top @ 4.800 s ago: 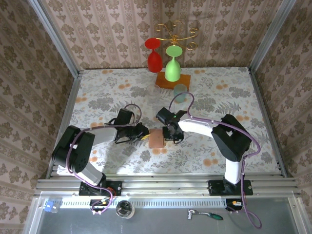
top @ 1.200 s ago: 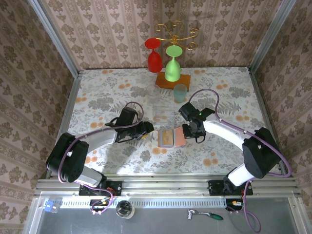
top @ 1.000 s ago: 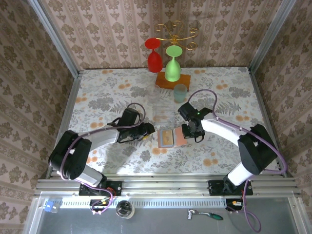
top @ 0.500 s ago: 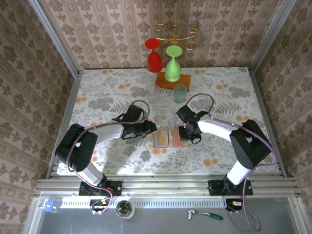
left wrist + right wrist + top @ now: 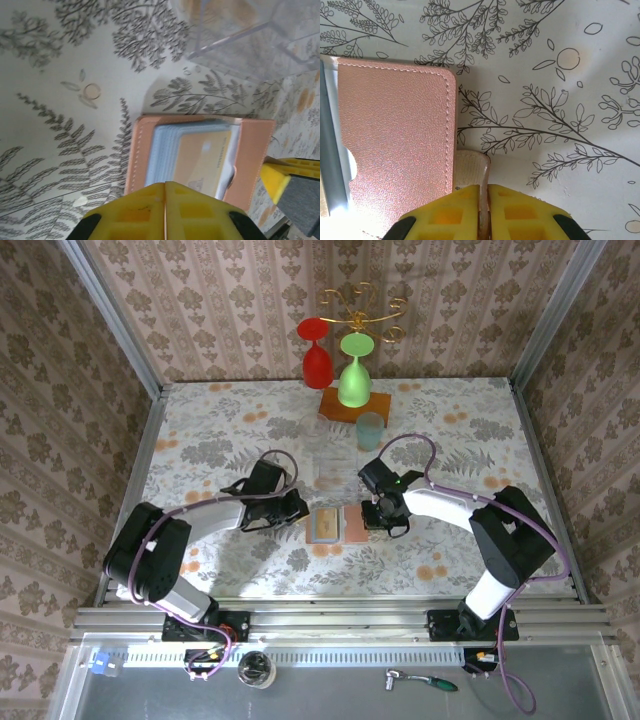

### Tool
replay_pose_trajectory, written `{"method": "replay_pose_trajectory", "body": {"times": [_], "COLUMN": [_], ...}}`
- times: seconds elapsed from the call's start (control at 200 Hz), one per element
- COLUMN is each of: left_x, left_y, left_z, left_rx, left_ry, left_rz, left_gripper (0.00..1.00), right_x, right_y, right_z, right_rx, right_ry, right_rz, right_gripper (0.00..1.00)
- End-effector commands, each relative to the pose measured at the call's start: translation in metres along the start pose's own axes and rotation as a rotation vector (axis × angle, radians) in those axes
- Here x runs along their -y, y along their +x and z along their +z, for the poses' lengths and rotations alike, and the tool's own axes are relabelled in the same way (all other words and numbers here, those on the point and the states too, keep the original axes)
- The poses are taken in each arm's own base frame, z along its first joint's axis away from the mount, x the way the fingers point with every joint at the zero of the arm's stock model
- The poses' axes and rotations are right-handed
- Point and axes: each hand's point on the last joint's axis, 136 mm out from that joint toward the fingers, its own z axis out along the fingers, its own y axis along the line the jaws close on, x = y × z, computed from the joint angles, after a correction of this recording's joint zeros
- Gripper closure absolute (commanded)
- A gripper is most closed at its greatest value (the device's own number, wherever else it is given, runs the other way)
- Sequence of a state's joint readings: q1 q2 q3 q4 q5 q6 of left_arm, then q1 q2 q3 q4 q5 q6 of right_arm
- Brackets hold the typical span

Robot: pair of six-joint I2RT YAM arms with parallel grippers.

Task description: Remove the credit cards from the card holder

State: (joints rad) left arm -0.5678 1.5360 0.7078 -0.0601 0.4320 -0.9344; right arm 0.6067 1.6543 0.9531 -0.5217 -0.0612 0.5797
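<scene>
Left gripper pressed together at the open card holder's near edge; right gripper pinches its pale tab.
Orange credit card sits pocketed just beyond, grip unclear; best drawn straight out along the pocket while the right anchors.

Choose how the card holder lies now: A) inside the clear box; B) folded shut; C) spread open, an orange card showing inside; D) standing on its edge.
C: the card holder lies spread open and flat, with an orange card visible in its pockets.
</scene>
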Motion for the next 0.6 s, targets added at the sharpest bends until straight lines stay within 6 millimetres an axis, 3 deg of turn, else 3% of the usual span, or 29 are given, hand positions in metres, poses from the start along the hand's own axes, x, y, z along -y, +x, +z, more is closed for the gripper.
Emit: {"method": "replay_pose_trajectory", "body": {"times": [0.0, 0.435, 0.595], "left_x": [-0.004, -0.001, -0.015], "left_y": [0.004, 0.014, 0.02], "left_z": [-0.001, 0.017, 0.019], "left_rx": [0.007, -0.03, -0.049], "left_ry": [-0.004, 0.023, -0.028], "left_rz": [0.007, -0.001, -0.018], "left_gripper": [0.94, 1.0, 1.0], "right_x": [-0.003, 0.001, 0.005], "right_y": [0.005, 0.01, 0.01], "right_z": [0.002, 0.004, 0.004], "right_rx": [-0.018, -0.025, -0.023], "right_ry": [-0.008, 0.002, 0.022], "right_rz": [0.004, 0.006, 0.001], "right_gripper": [0.87, 0.87, 0.87]}}
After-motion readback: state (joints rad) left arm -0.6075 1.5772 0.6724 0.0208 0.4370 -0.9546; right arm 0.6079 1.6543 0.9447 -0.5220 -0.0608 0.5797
